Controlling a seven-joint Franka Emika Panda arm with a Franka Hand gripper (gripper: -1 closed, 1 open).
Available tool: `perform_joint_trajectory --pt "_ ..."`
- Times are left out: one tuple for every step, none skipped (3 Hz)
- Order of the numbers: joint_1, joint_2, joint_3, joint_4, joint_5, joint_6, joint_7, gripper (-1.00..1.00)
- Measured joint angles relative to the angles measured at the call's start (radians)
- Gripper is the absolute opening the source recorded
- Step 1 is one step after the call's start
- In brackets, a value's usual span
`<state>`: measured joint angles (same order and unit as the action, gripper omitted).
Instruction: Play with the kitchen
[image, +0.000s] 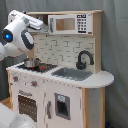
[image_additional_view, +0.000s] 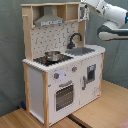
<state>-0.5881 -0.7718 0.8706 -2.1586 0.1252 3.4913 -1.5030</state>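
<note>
The kitchen (image: 65, 95) (image_additional_view: 40, 85) is a white and light-wood toy unit standing upright. On its stove sits a small metal pot (image: 31, 63) (image_additional_view: 51, 56). Beside it are a grey sink (image: 72, 74) (image_additional_view: 82, 51) and a black faucet (image: 84, 59) (image_additional_view: 75, 39). A microwave (image: 67, 24) fills the upper shelf, next to a grey hood (image_additional_view: 47, 21). My gripper (image: 41, 22) (image_additional_view: 84, 12) is held high, by the upper part of the kitchen near the microwave's front. Nothing is visibly held.
The oven door (image: 27, 107) (image_additional_view: 64, 96) looks shut. The kitchen stands on a wooden table (image_additional_view: 105, 107), with a grey curtain behind it. My white arm (image: 17, 35) (image_additional_view: 112, 22) rises in front of the unit.
</note>
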Motion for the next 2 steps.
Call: perform_joint_trajectory --pt "-0.051 -0.031 0.046 0.001 0.032 -0.001 0.076 1.0" --pt "-0.103 -0.075 0.087 0.003 0.066 -0.007 0.154 1.0"
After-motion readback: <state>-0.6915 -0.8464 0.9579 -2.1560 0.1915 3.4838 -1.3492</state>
